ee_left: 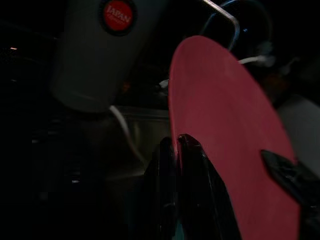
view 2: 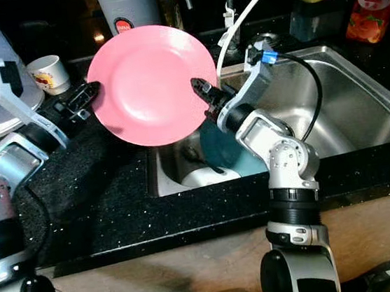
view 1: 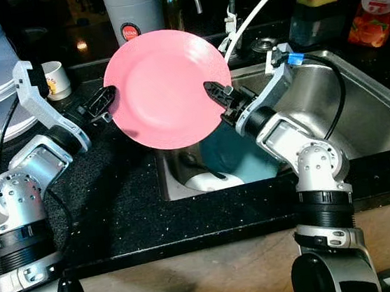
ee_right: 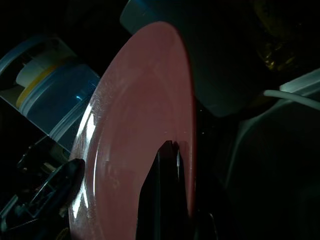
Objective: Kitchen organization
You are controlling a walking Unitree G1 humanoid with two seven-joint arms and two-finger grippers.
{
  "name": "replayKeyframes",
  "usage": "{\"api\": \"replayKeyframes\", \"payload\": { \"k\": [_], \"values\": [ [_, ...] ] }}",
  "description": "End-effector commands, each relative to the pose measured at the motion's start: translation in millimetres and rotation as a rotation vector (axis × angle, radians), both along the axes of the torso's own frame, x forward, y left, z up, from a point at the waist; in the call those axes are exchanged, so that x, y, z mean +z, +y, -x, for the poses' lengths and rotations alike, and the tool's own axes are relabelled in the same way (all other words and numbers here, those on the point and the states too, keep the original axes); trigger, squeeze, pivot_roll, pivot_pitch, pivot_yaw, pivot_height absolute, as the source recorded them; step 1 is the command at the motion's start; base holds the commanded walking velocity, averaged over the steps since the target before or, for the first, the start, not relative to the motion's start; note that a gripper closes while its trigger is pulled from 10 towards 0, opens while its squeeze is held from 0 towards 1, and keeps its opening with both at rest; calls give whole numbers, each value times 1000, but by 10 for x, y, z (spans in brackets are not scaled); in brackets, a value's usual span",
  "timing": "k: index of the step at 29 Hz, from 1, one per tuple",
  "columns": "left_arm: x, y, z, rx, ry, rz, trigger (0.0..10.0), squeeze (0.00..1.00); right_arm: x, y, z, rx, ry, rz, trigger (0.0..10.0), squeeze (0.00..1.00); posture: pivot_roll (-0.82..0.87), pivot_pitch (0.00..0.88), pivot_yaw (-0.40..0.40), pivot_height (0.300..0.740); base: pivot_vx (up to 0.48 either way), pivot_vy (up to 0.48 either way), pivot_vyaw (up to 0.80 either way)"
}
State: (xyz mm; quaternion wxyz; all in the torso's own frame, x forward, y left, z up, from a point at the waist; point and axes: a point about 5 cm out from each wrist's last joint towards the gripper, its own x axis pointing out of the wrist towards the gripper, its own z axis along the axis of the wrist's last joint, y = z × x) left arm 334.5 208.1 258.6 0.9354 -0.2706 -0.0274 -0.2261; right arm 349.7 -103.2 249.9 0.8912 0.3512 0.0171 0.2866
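Both the left end effector [view 1: 107,98] and right end effector [view 1: 211,91] pinch opposite rims of the round pink plate [view 1: 167,86]; uneven pulling could drop it into the steel sink [view 1: 370,108].

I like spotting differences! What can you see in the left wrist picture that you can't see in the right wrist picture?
The left wrist view has the grey canister with its red round label, plus the right gripper across the plate. The right wrist view has the clear blue-ringed container and the left gripper on the far rim. Both share the pink plate, seen edge-on, with that arm's own black fingers clamped on its rim.
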Motion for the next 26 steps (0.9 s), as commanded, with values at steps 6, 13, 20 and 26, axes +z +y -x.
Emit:
{"api": "replayKeyframes", "payload": {
  "k": [6,13,20,26],
  "values": [
    [-74,109,-63,108,46,-84,10000,1000,16,-75,-38,-53,17,-23,0,0,18,18,60,740,0,0,0],
    [-64,207,-95,176,45,-101,10000,0,29,-204,-83,-122,24,-62,0,0,18,16,60,740,0,0,0],
    [-99,161,-63,179,-48,-400,10000,0,-6,-363,-133,-286,-31,210,0,0,18,15,61,740,0,0,0],
    [-237,-198,153,-64,-196,-734,10000,0,-156,-285,-158,-339,-111,616,10000,0,13,12,64,740,0,0,0]
  ]
}}
